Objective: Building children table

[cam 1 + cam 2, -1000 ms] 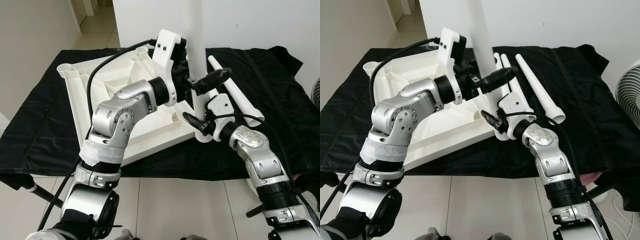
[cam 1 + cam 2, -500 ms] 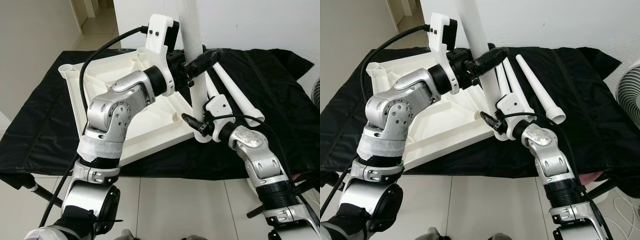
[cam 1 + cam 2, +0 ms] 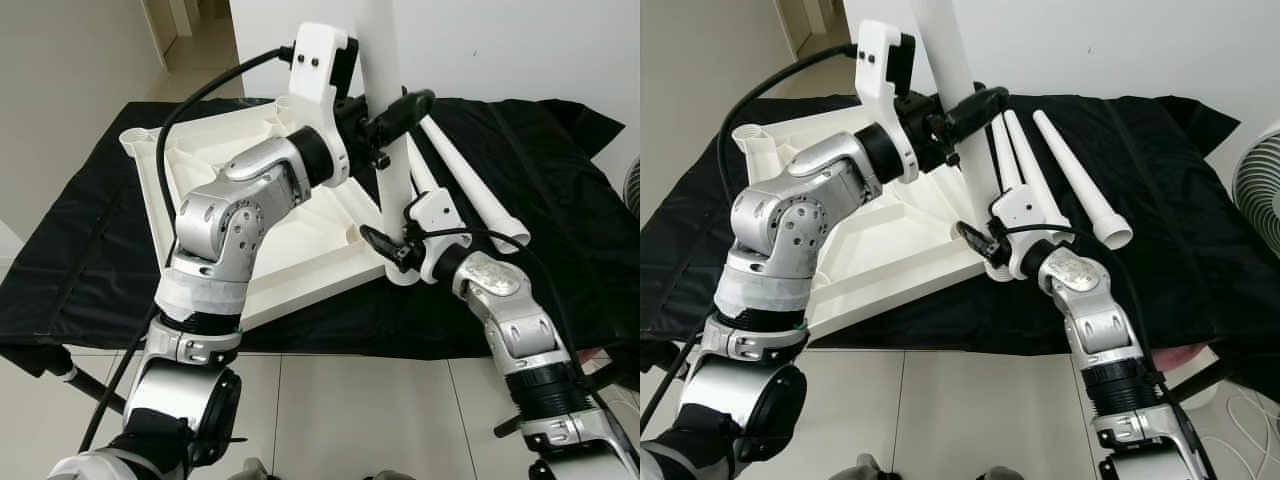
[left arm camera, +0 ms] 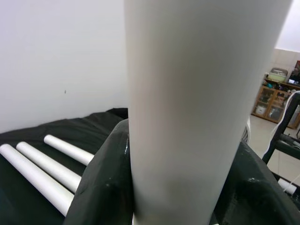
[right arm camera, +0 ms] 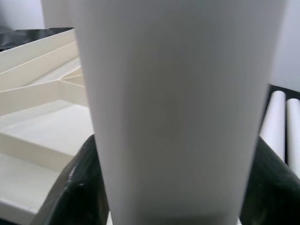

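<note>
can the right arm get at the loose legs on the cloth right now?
Probably not yet. The right end effector is clamped on the upright leg at the tabletop corner. The loose legs lie unobstructed just beside it, so it looks reachable once it lets go.

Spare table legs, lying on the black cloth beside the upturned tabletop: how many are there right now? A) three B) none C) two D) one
A: three white spare table legs lie side by side on the black cloth, while a fourth, upright leg is held by the left gripper higher up and the right gripper near its base at the tabletop corner.
</note>
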Controlling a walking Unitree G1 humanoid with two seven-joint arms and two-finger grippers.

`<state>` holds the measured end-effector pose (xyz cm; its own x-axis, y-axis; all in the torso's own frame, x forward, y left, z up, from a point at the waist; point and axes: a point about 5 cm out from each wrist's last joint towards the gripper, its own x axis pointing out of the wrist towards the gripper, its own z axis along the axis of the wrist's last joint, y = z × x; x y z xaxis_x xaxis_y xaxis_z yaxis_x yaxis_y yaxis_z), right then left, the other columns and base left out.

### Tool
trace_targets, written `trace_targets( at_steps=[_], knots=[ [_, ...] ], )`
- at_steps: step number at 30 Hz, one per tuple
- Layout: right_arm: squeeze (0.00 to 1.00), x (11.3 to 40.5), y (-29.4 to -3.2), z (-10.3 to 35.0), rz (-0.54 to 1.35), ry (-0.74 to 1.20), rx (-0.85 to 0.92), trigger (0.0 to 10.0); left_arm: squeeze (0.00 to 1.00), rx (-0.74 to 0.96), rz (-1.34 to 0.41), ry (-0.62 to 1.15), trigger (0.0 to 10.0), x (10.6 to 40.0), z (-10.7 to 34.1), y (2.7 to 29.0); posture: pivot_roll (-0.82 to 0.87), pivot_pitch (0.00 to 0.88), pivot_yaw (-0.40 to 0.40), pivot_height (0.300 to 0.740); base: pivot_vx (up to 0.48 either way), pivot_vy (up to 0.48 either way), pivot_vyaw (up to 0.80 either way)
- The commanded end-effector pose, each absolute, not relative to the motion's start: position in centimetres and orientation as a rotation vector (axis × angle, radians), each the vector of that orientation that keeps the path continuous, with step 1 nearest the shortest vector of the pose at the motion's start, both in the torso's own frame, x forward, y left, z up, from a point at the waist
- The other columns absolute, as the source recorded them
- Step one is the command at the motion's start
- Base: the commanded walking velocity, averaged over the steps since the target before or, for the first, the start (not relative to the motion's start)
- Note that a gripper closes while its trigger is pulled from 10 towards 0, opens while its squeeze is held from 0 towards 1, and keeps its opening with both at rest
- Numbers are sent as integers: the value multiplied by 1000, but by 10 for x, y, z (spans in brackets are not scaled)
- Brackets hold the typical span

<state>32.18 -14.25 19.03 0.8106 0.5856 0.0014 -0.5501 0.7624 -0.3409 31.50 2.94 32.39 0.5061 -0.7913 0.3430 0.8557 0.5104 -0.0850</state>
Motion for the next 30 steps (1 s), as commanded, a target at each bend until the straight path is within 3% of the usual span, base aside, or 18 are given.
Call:
trace_targets(
  at_steps=[1, 4, 5, 6, 13, 20, 23, 30],
  knots=[
    [1000, 324, -140, 194, 605, -124, -315, 10000, 0, -263, -993, -321, 0, 313, 335, 30, -164, 20, 74, 740, 0, 0, 0],
    [1000, 327, -140, 197, 579, -137, -304, 10000, 0, -255, -968, -321, 0, 315, 337, 30, -162, 22, 73, 740, 0, 0, 0],
    [573, 328, -138, 200, 560, -152, -299, 10000, 0, -257, -935, -317, 10000, 318, 341, 31, -162, 22, 73, 740, 0, 0, 0],
    [0, 331, -136, 202, 534, -170, -292, 10000, 0, -253, -902, -313, 10000, 322, 344, 32, -162, 22, 73, 740, 0, 0, 0],
    [0, 335, -130, 208, 482, -203, -280, 10000, 0, -234, -813, -303, 10000, 329, 353, 33, -158, 20, 73, 740, 0, 0, 0],
    [0, 347, -114, 212, 292, -241, -287, 10000, 0, -196, -660, -320, 10000, 337, 370, 32, -161, 14, 77, 740, 0, 0, 0],
    [0, 358, -102, 217, 113, -275, -298, 10000, 0, -235, -583, -306, 10000, 339, 374, 29, -156, 15, 79, 740, 0, 0, 0],
    [0, 365, -92, 217, 34, -280, -274, 10000, 0, -262, -554, -288, 10000, 341, 376, 26, -148, 14, 77, 740, 0, 0, 0]
  ],
)
